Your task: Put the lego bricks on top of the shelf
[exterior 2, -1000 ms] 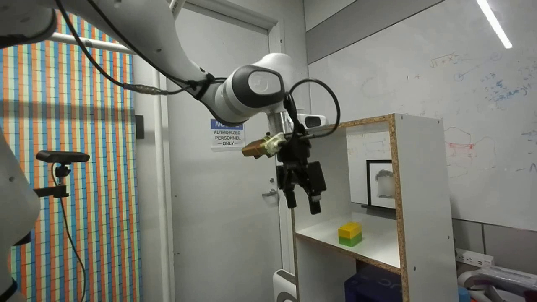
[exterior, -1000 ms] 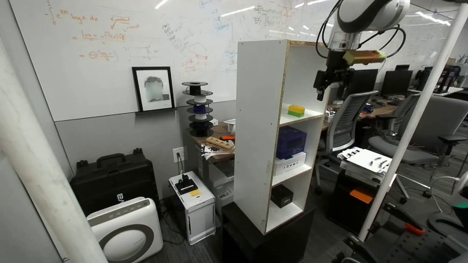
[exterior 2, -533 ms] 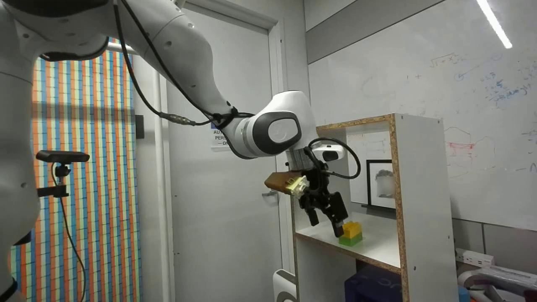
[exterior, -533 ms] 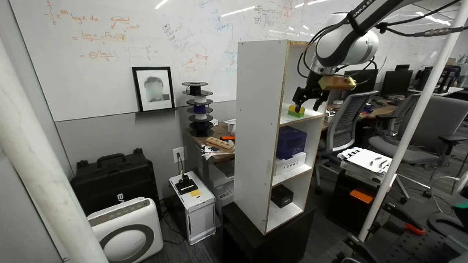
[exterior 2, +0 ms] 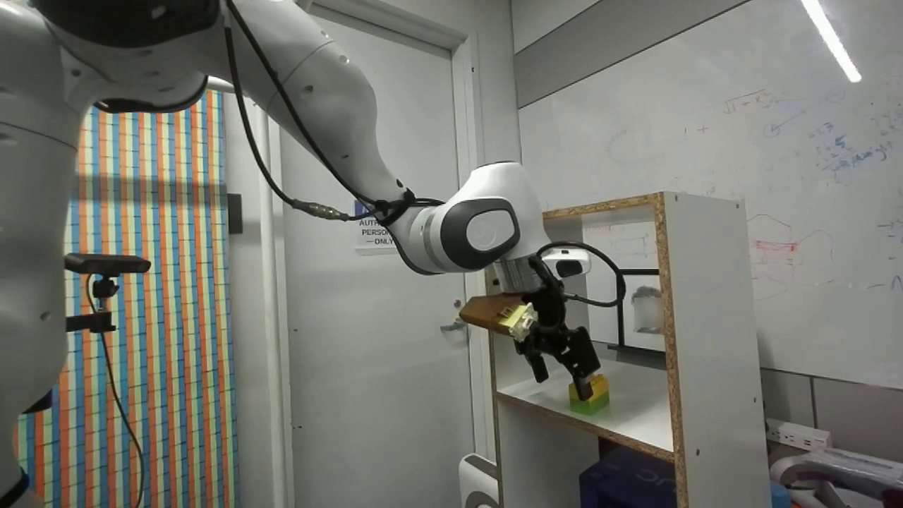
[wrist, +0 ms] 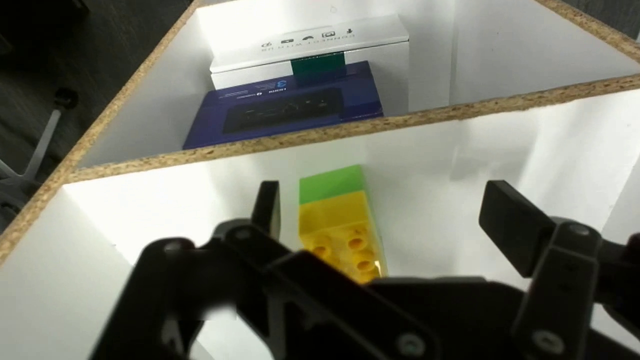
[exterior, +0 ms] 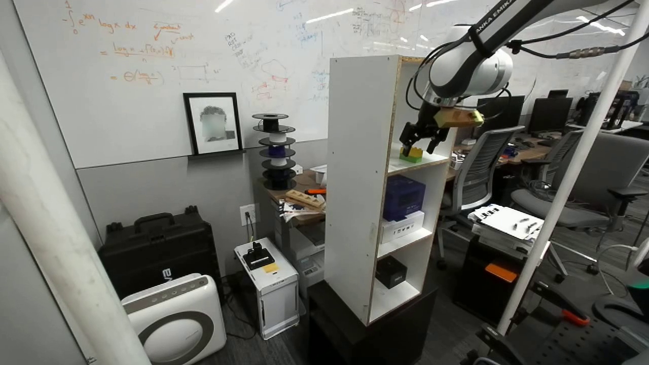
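Two jaws, parted wide, have edged nearer one stack of lego bricks (wrist: 336, 218)

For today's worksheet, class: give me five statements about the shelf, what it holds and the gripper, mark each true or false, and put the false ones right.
1. The lego bricks are stacked with yellow above green. True.
2. The gripper is shut on the lego bricks. False: the gripper is open, with a gap on each side of the lego bricks in the wrist view.
3. The lego bricks stand in the top compartment of the shelf. True.
4. The black box shares that compartment with them. False: the black box is in the lowest compartment.
5. The purple box rests on the white box. True.
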### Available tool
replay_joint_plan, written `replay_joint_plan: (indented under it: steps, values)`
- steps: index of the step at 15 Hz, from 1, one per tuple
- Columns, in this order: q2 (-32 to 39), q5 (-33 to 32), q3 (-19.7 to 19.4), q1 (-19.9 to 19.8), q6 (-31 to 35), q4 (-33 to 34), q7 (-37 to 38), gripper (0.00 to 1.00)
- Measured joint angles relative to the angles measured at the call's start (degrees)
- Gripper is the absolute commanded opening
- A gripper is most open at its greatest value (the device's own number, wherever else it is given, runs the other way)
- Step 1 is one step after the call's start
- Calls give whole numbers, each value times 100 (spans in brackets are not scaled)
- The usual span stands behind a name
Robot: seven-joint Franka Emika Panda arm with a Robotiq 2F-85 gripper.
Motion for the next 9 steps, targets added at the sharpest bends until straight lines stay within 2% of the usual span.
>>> replay_joint_plan:
  steps: [3, 4, 5, 6, 9]
  values:
    - [23, 0, -31, -42, 8, 34, -55, 100]
    - [38, 0, -39, -58, 17, 34, -62, 75]
    - [57, 0, -46, -75, 26, 35, -72, 75]
    - [76, 15, -48, -93, 49, 35, -92, 68]
    - [139, 158, -50, -141, 202, 35, -211, 42]
